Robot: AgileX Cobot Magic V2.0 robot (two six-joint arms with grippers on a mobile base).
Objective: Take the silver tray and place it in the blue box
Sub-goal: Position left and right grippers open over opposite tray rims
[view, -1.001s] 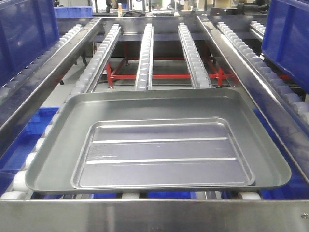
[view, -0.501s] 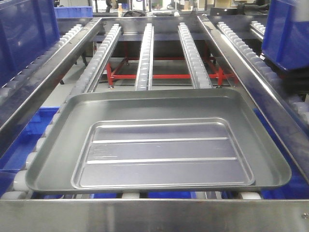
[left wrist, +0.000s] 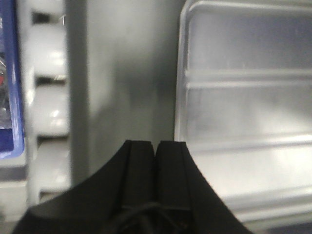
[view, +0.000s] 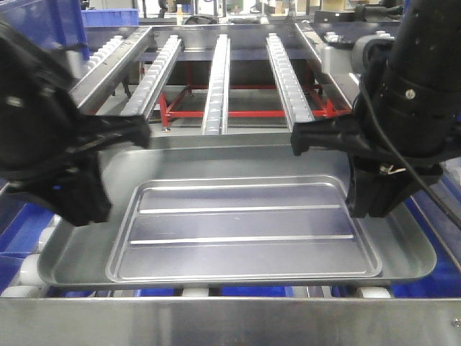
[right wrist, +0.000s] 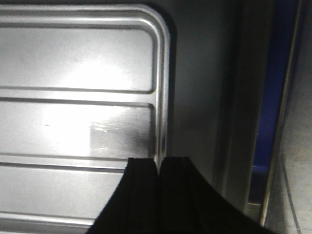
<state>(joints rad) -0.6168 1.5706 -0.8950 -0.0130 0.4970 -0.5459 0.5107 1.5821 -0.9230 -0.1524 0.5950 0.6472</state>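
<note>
At the left of the front view, the left gripper (left wrist: 156,145) hangs over the larger grey tray (view: 79,256). Its jaws are pressed together on nothing, just beside the rim of the silver tray (view: 241,227), which lies flat inside the grey one at centre frame. At right, the right gripper (right wrist: 159,162), jaws likewise clenched empty, hovers over the silver tray's right rim.

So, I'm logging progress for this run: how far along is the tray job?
Done: nothing yet; the silver tray lies flat inside the larger grey tray on the rollers. In hand: both arms hang over it, left pincer shut near its left rim, right pincer shut at its right rim, neither gripping. Left: open, grasp, lift, set it in the blue box.
</note>
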